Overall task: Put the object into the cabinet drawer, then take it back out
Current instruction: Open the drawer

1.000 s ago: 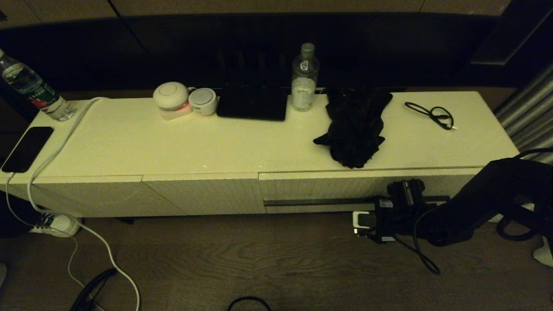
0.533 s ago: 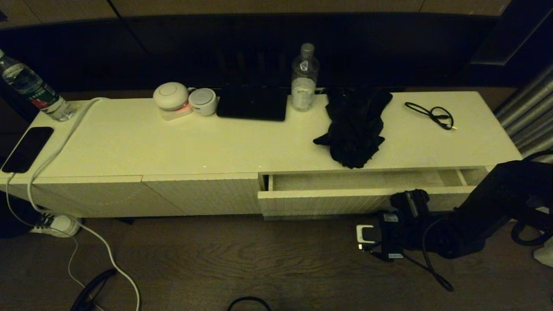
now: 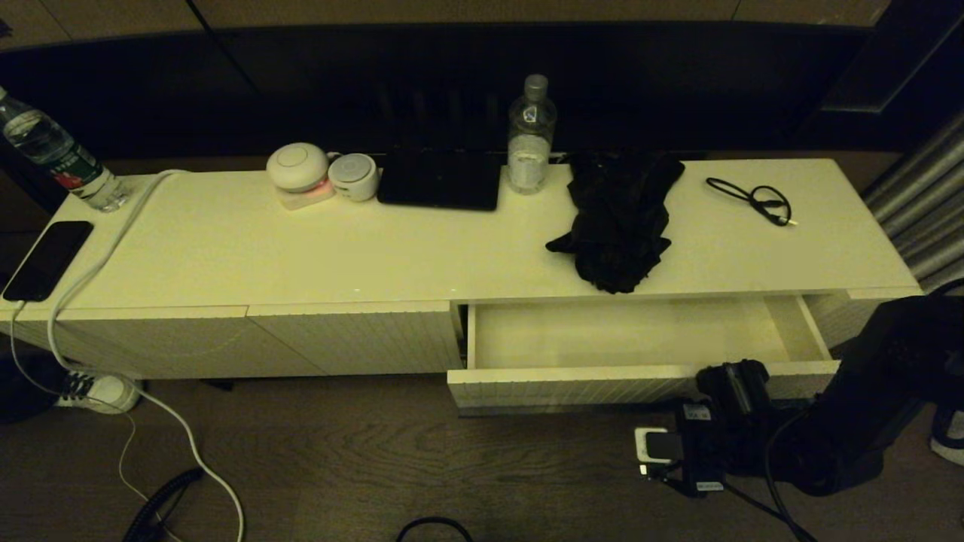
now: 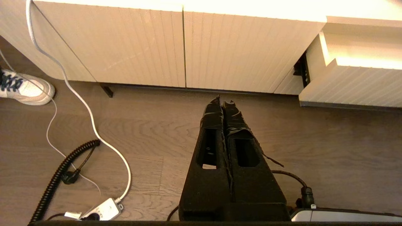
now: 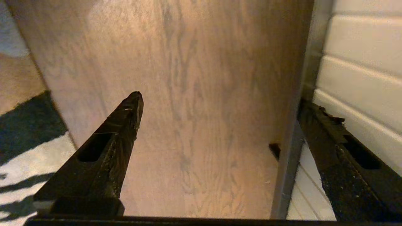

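The black umbrella [image 3: 617, 218] lies bunched on the cabinet top, above the open drawer. The cream drawer [image 3: 572, 388] is pulled far out, and its pale interior [image 3: 617, 331] holds nothing. My right gripper [image 3: 734, 388] is at the drawer's ribbed front, right of its middle. In the right wrist view this gripper [image 5: 221, 100] is open, with one finger over the floor and the other against the ribbed front [image 5: 358, 78]. The dark handle strip [image 5: 290, 163] runs between the fingers. My left gripper [image 4: 224, 100] is shut on nothing, low over the floor left of the drawer [image 4: 355, 84].
On the cabinet top are a water bottle [image 3: 532, 135], a flat black slab [image 3: 440, 181], two round white devices [image 3: 299, 169] and a thin black cable [image 3: 753, 197]. At the left end lie a phone [image 3: 47, 258], another bottle [image 3: 56, 154] and a white cord [image 3: 90, 278]. A shoe [image 3: 98, 389] rests on the floor.
The drawer has slid from shut to far out. My right gripper moved back toward me along with the drawer front. The umbrella has not moved.
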